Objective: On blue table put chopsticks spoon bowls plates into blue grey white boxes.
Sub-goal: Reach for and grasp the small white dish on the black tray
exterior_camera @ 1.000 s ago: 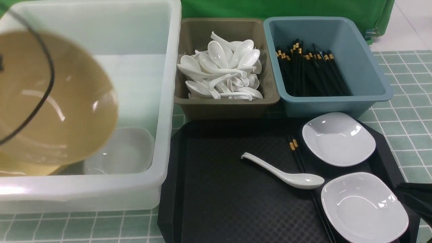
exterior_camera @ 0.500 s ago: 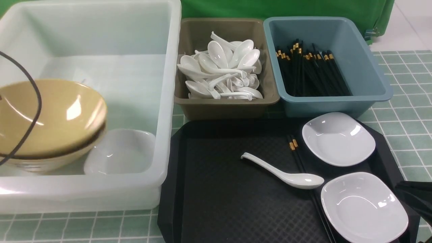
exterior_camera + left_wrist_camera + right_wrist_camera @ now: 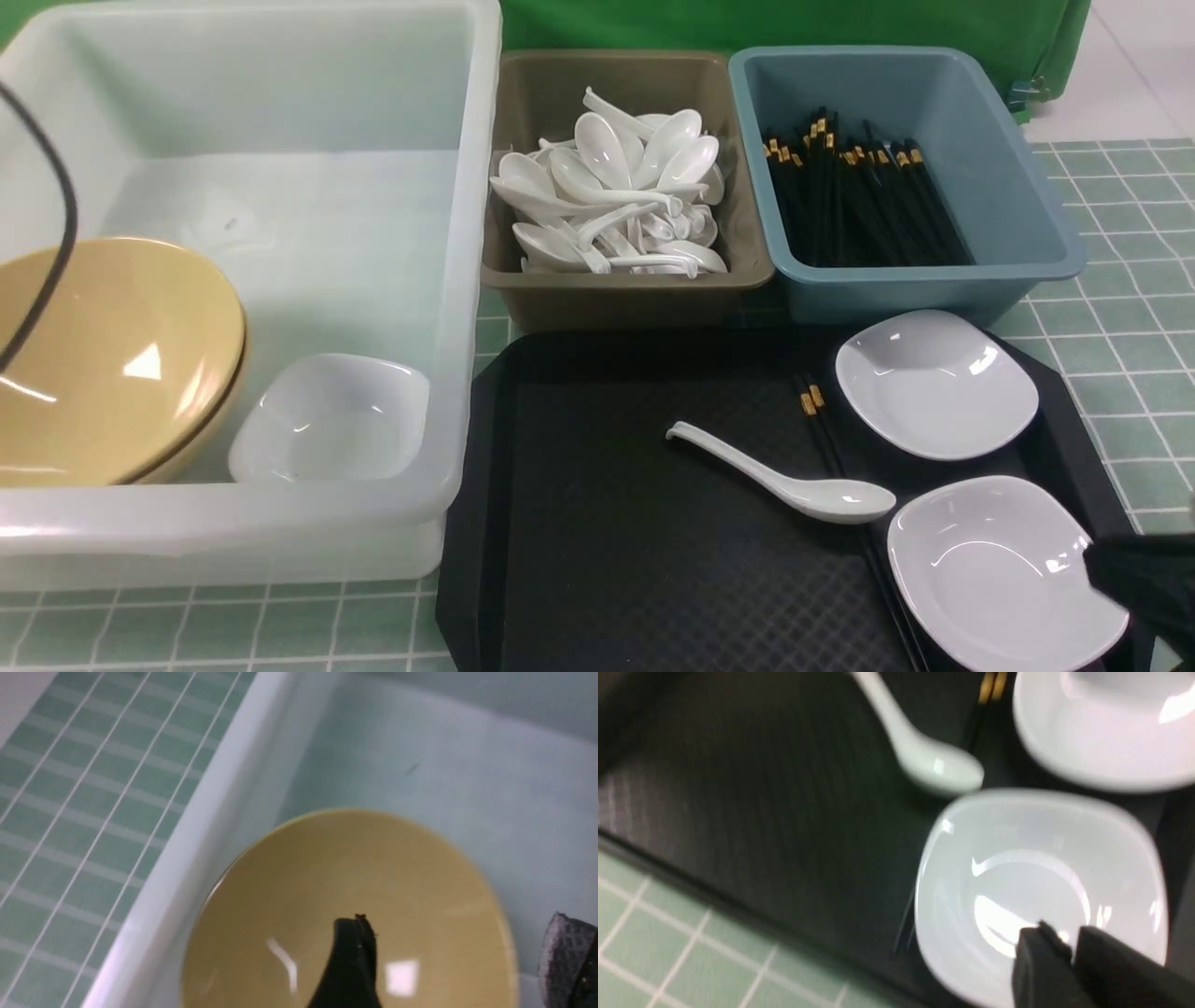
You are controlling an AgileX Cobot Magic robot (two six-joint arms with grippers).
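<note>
— How's the left gripper (image 3: pixel 460 921)?
— Jaws wide apart above the bowl (image 3: pixel 327 872), gripping nothing. The bowl sits in the white box (image 3: pixel 182 858).
— And the right gripper (image 3: pixel 1066 935)?
— Narrow gap, over the near plate (image 3: pixel 1017 858) on the tray (image 3: pixel 761 788); contact unclear.

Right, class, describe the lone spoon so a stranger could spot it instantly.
Start at the black tray in front of the olive-grey box. Near its middle lies a white soup spoon, scoop beside the nearer white plate. Unlike the spoons heaped in that box, it lies alone.
</note>
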